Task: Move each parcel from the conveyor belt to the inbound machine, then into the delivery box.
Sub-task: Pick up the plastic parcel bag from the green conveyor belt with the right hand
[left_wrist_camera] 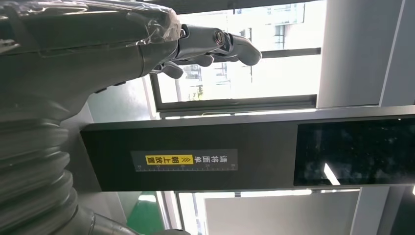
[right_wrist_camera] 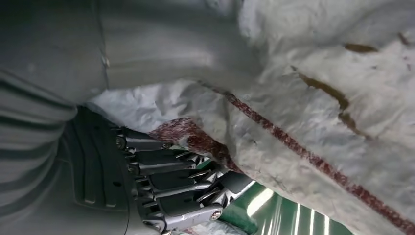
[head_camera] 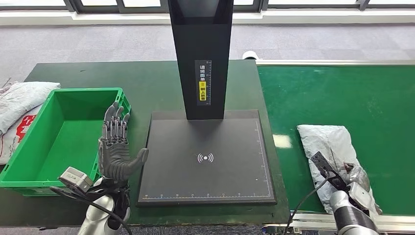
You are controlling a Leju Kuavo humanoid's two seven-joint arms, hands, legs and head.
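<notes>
A crumpled white plastic parcel lies on the green conveyor belt at the right. My right hand is on its near end. In the right wrist view the parcel runs between the thick thumb and the curled dark fingers, so that hand grips it. The black inbound machine plate with its upright column stands in the middle, bare. My left hand is raised, fingers spread and holding nothing, between the plate and the green delivery box. Its fingers point upward.
White sacks with red print lie left of the green box. The conveyor's metal front rail runs just before my right arm. Dark green tabletop surrounds the machine, with grey floor beyond.
</notes>
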